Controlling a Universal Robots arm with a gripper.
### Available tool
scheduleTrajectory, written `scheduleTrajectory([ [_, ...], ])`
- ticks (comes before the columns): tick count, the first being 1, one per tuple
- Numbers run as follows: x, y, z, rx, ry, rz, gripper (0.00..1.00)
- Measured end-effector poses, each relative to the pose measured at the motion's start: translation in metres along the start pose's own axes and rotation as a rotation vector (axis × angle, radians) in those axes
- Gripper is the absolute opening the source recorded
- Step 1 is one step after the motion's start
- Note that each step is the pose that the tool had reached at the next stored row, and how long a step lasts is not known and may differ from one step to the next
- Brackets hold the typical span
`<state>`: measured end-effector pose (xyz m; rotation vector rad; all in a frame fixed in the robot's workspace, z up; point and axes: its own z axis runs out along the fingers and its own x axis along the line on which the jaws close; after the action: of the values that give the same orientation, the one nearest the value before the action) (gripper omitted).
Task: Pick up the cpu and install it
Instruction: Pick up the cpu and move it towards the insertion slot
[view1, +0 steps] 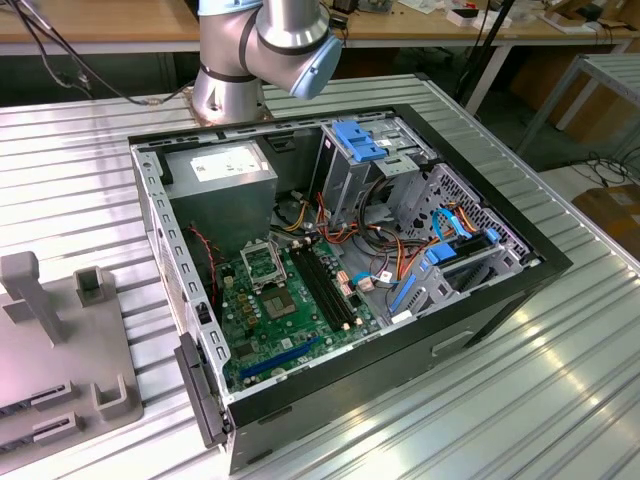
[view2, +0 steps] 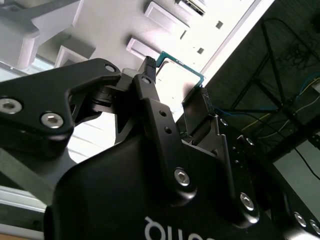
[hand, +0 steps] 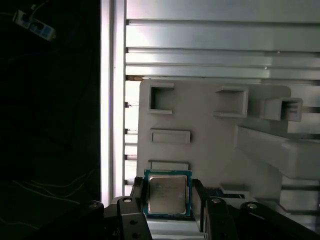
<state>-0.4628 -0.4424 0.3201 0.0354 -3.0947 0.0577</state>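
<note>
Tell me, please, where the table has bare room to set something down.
The ribbed silver metal table is bare at the exterior view's right of the open black computer case. Only a narrow strip separates the case from the grey plastic fixture. Cables crowd the case's inside.

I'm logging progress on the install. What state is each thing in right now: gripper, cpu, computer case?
gripper: jaws shut on the cpu.
cpu: gripped by two edges, metal face showing, over the grey fixture.
computer case: lying on its side, open, motherboard exposed.
</note>
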Motion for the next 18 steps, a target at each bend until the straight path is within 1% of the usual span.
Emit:
scheduleTrajectory([
  [18, -0.0003, -0.0004, -0.0104, -0.001, 0.0091, 0.0, 0.47],
])
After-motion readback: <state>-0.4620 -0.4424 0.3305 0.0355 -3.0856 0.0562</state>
